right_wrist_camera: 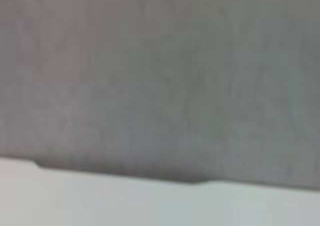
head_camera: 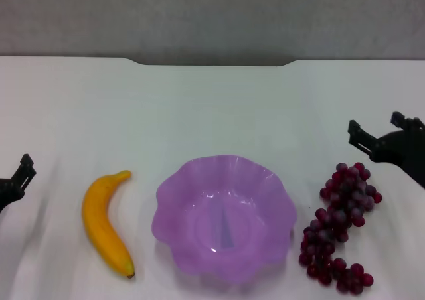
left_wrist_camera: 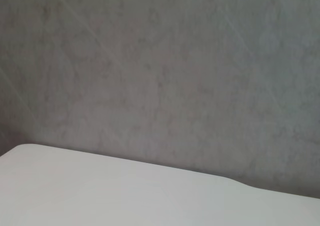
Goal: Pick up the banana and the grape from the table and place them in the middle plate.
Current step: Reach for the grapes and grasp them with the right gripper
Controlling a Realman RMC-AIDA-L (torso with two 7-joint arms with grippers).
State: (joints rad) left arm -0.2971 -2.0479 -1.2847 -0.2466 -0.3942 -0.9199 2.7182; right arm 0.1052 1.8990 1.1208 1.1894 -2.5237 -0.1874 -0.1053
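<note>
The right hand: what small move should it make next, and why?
Probably lower the open right hand toward the grapes. They lie on the table just beside it, right of the empty plate. The banana waits near the left hand.

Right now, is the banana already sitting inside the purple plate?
No. The banana lies on the white table, apart from the empty purple plate, on its left side.

banana left of purple plate, grapes right
</note>
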